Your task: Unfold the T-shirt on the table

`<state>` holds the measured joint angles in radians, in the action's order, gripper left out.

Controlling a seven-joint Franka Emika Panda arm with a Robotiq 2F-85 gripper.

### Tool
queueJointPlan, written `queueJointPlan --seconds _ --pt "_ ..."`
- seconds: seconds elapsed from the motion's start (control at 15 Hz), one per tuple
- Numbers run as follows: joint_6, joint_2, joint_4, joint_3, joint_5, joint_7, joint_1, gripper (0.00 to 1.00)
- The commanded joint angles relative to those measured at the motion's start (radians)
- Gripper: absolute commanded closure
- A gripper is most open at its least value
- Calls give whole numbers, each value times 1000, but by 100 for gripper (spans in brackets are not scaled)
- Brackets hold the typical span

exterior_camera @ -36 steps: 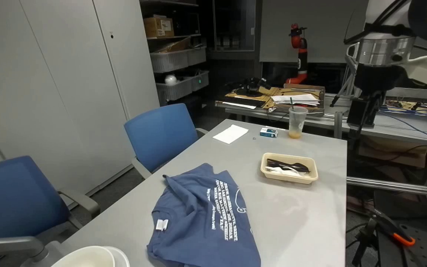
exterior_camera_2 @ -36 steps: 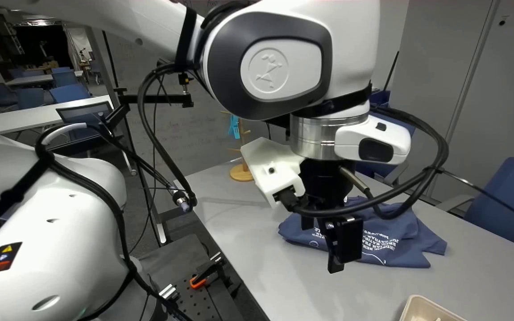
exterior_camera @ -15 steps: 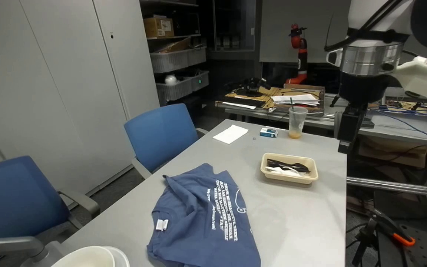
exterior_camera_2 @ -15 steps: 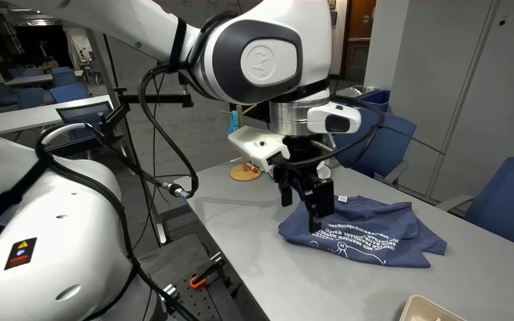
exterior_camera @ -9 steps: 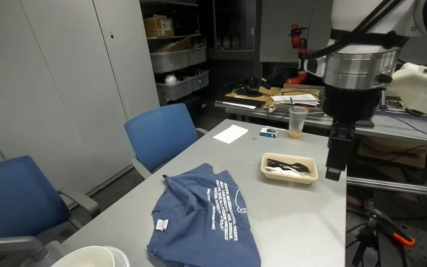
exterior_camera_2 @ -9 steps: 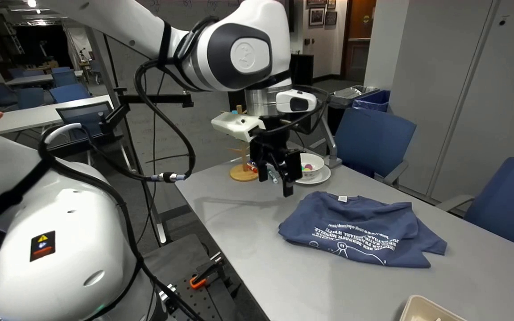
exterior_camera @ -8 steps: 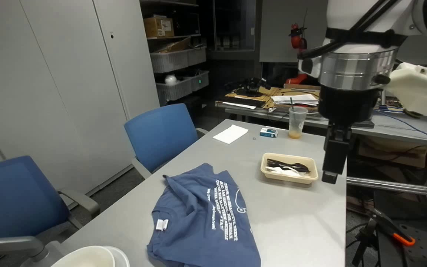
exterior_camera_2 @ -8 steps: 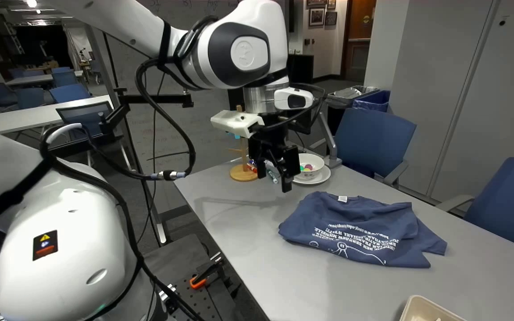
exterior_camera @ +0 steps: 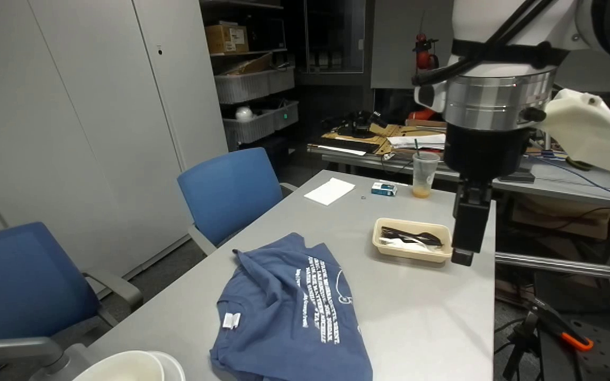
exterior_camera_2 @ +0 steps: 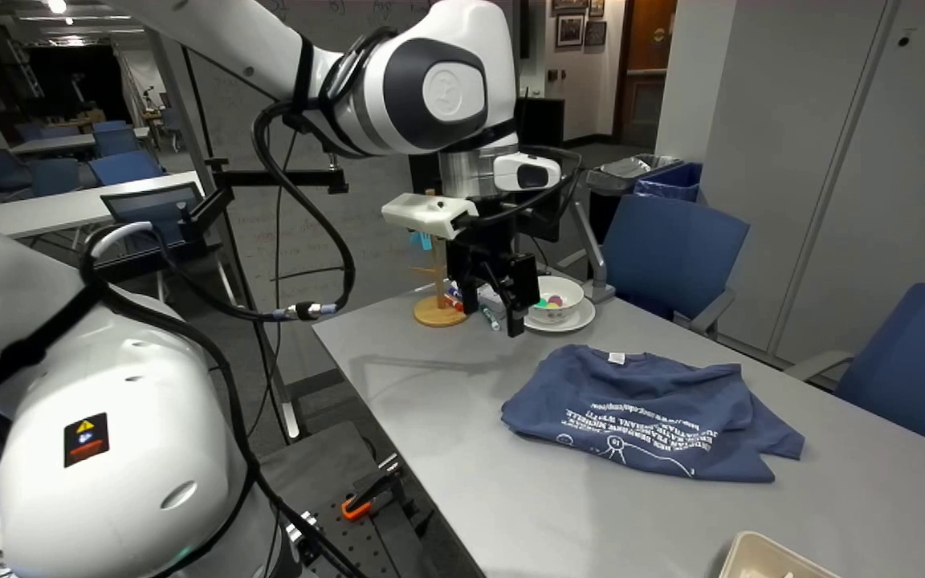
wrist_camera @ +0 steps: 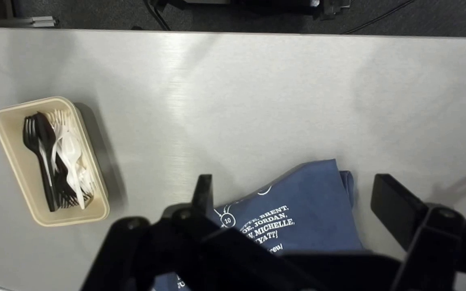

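The blue T-shirt (exterior_camera: pixel 284 344) with white lettering lies folded and creased on the grey table (exterior_camera: pixel 421 328). Its white tag (exterior_camera_2: pixel 617 358) shows at the collar, and one sleeve sticks out to the right in an exterior view. My gripper (exterior_camera_2: pixel 493 319) hangs above the table beside the shirt, fingertips pointing down and touching nothing. Seen from the wrist, the gripper (wrist_camera: pixel 293 178) has its fingers spread wide. A corner of the T-shirt (wrist_camera: pixel 318 202) appears below, between them, with part of the shirt hidden behind the gripper's body.
A beige tray (wrist_camera: pixel 9 157) of plastic cutlery sits on the table. Toward one end stand a white bowl (exterior_camera_2: pixel 555 315) on a plate and a wooden stand (exterior_camera_2: pixel 440 315). A plastic cup (exterior_camera: pixel 424 174) and paper (exterior_camera: pixel 330 191) lie at another end. Blue chairs (exterior_camera: pixel 231 196) line one side.
Over the last seconds my arm has swung over the table toward the bowl's end, slowing in the latest half second. The gripper stays open, and the T-shirt has not moved.
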<state>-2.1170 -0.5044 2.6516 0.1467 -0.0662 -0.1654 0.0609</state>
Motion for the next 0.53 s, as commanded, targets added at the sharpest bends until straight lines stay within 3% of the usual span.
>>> queueJointPlan --seconds 0.0,0.47 --pt "-17 80 -49 4 0 -10 4 0" --pt "-150 434 -277 34 -8 -98 9 0"
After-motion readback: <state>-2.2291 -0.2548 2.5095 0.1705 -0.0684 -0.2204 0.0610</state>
